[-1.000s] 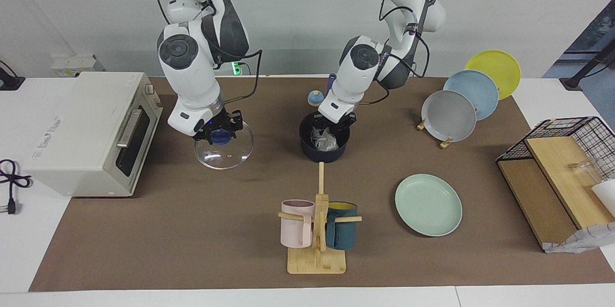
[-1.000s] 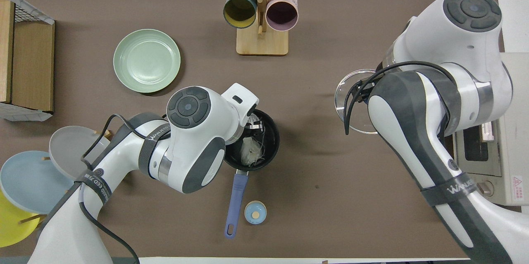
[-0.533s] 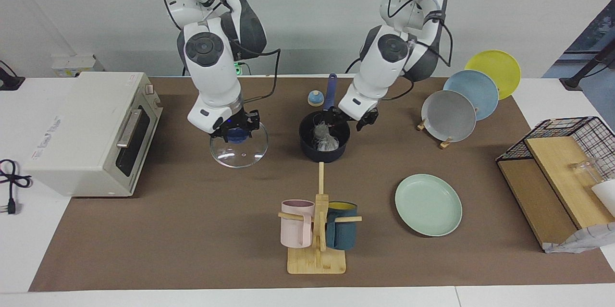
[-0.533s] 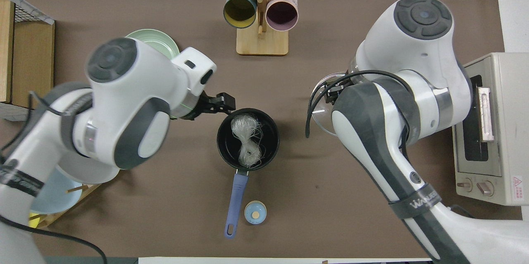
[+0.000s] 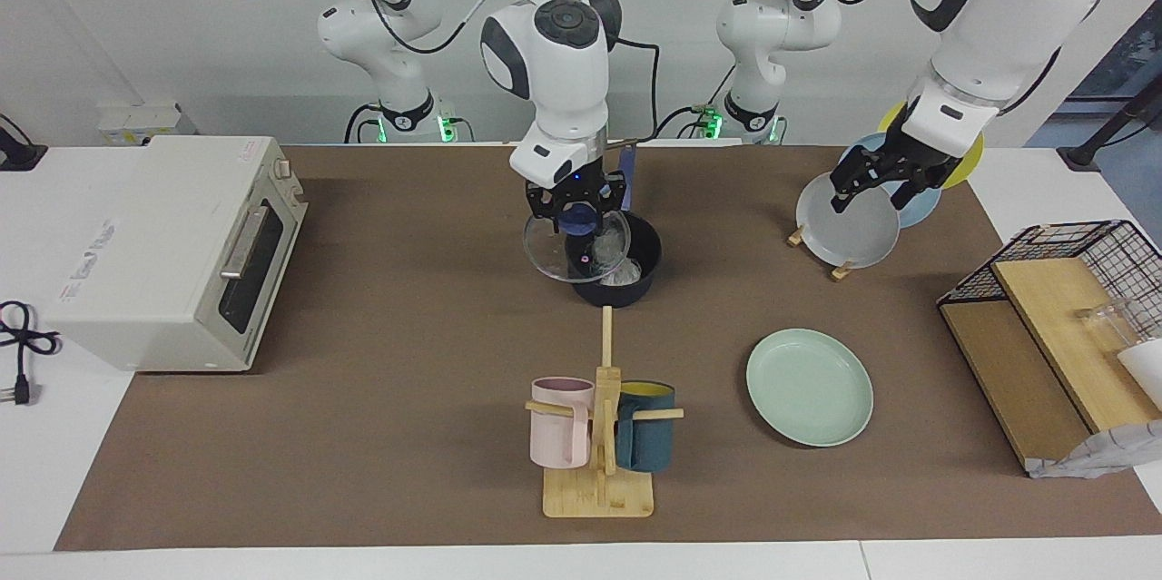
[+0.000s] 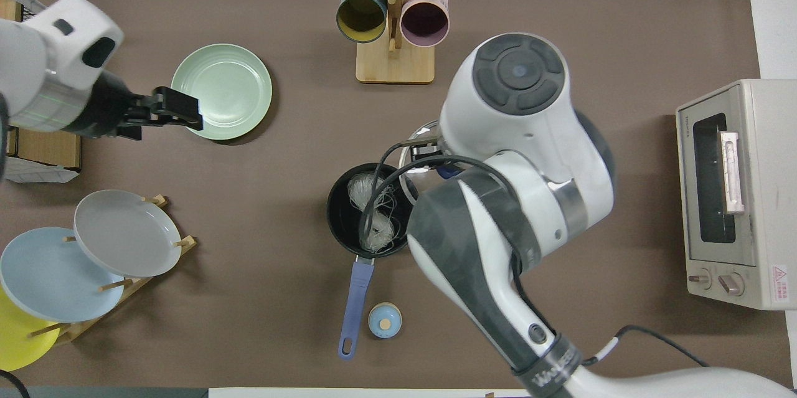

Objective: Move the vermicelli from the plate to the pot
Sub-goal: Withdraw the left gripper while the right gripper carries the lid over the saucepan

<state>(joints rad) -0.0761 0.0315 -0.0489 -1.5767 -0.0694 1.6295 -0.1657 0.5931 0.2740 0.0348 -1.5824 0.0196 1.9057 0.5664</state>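
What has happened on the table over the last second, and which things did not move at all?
The right gripper, clamped on the round glass lid's blue knob, carried it from near the toaster oven to over the dark navy saucepan. The left gripper, open, left the saucepan and rose near the mint-green plate. The whitish vermicelli stayed in the saucepan; the mint-green plate and mugs stayed put.

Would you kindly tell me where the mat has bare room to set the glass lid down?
Bare mat lies between the toaster oven and the mug rack, and between the pot and the mint-green plate. It is crowded where the right gripper holds the glass lid over the pot.
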